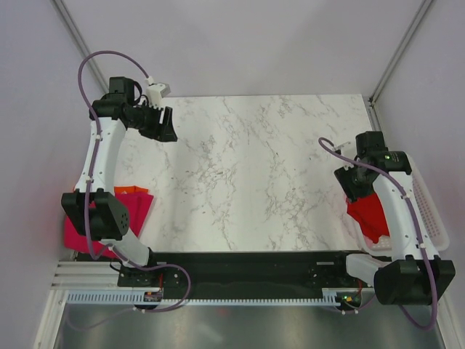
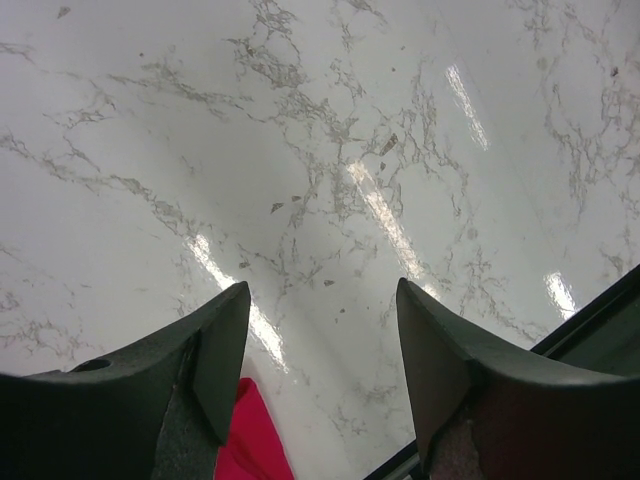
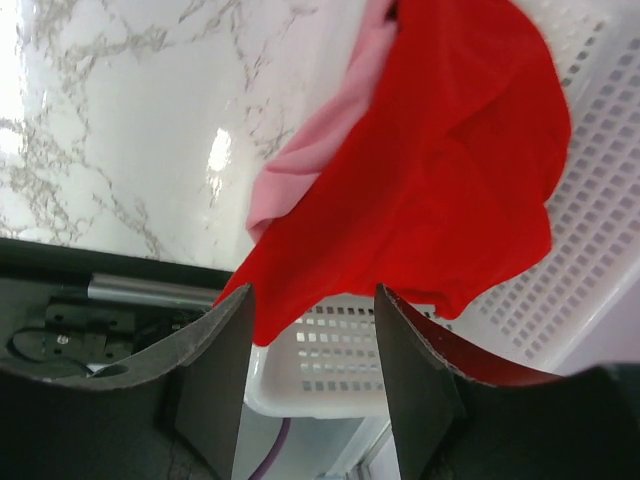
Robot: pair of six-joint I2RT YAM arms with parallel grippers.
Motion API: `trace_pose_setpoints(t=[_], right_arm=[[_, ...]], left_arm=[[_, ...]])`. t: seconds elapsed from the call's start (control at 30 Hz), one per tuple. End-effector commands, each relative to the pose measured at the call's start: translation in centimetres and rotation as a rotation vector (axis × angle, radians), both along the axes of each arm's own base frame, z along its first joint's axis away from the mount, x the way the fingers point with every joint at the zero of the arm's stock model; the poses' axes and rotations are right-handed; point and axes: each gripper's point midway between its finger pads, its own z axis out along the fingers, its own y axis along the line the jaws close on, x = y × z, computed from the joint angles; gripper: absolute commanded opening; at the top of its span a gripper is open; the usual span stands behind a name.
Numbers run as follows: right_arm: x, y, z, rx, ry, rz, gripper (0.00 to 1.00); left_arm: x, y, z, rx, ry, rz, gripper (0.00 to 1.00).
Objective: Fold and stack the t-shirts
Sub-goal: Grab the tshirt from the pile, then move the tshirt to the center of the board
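- Red shirt (image 1: 367, 214) (image 3: 450, 170): bright, saturated red, unfolded. You will find it at 4 o'clock on the table (image 1: 254, 167), heaped in the basket (image 1: 429, 211) and spilling over its rim.
- Texture: soft matte knit with broad loose folds and no sharp creases. The right wrist view shows one rounded lobe and a hanging edge.
- Axis: from the top view the red mass is wide at the far end and tapers to a point at the near end. The long axis runs roughly 11 to 5 o'clock, with the point towards 5.
- Pale pink shirt (image 3: 310, 150): crumpled under the red one. A strip of it trails onto the marble beside the basket.
- Basket: white rigid plastic with a grid of small square holes and a smooth rounded rim.
- Orange shirt (image 1: 134, 202) and magenta shirt (image 1: 76, 234): folded flat at 8 o'clock, with squarish outlines. They are partly hidden by the left arm.
- Table: glossy white marble pattern with grey veins and glare streaks.
- Left gripper (image 1: 163, 127) (image 2: 320, 330): at 11 o'clock above bare marble. Its jaws are spread and hold nothing.
- Right gripper (image 1: 354, 190) (image 3: 312, 310): over the red shirt. Its jaws are apart, and the cloth lies beyond them, not pinched.
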Motion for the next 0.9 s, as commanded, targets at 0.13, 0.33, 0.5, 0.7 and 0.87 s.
trace_pose_setpoints(t=[0.13, 0.33, 0.5, 0.7, 0.87], right_arm=[[-3.2, 0.5, -2.1, 0.026, 0.155, 0.031, 0.52], [-3.3, 0.4, -1.9, 0.020, 0.158, 0.037, 0.13], [-1.7, -0.9, 2.4, -0.062, 0.050, 0.063, 0.00], [6.3, -3.9, 19.8, -0.322, -0.494, 0.143, 0.00], [9.8, -2.7, 31.4, -0.369, -0.866, 0.224, 0.00]], left_arm=[[0.2, -0.1, -0.2, 0.018, -0.010, -0.035, 0.65], [0.6, 0.1, -0.2, 0.020, -0.011, -0.031, 0.65], [0.7, 0.2, 0.0, 0.031, -0.022, -0.031, 0.65], [1.1, 0.6, 1.9, 0.046, -0.087, 0.007, 0.66], [2.3, 3.2, 1.9, 0.139, -0.104, 0.152, 0.73]])
